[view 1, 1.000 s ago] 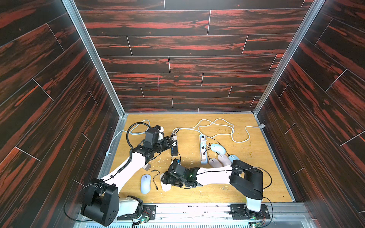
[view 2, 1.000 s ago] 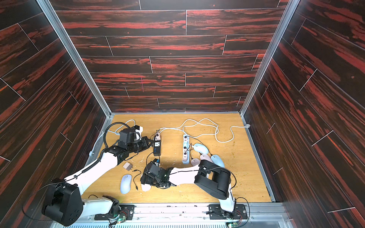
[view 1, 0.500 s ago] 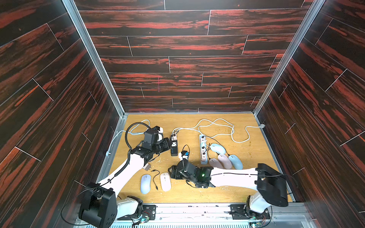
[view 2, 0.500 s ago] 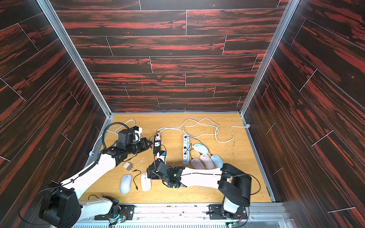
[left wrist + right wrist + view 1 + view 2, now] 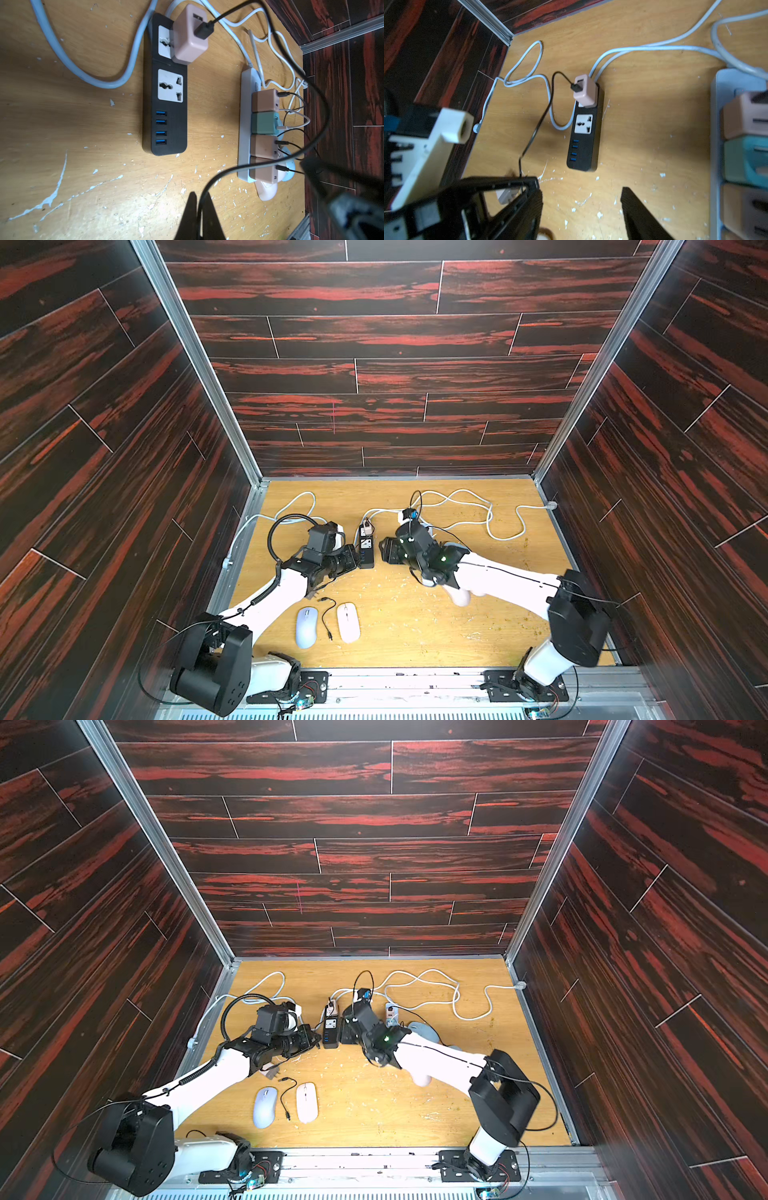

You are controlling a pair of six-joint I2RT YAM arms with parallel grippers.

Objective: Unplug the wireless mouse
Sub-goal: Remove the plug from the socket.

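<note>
Left tool point(image 5: 198, 204): pinches shut on the black cable point(image 5: 327, 118) that runs to the pink charger point(image 5: 188, 37) in the black power strip point(image 5: 166, 128). Right tool point(image 5: 581, 199): hangs part open and empty near that strip's USB end. Wireless mouse point(image 5: 348, 622): lies at the front of the tabletop point(image 5: 415, 635) beside a pale blue mouse point(image 5: 306, 626), a loose plug end point(image 5: 329, 637) between them.

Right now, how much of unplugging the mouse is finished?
Looks done: the blue mouse and white mouse lie near the front, seemingly with no cable in them. In hand: the left end effector is shut on the black cable, whose plug sits in the pink charger on the black power strip; the right end effector is open nearby. To do: pull that plug out.
</note>
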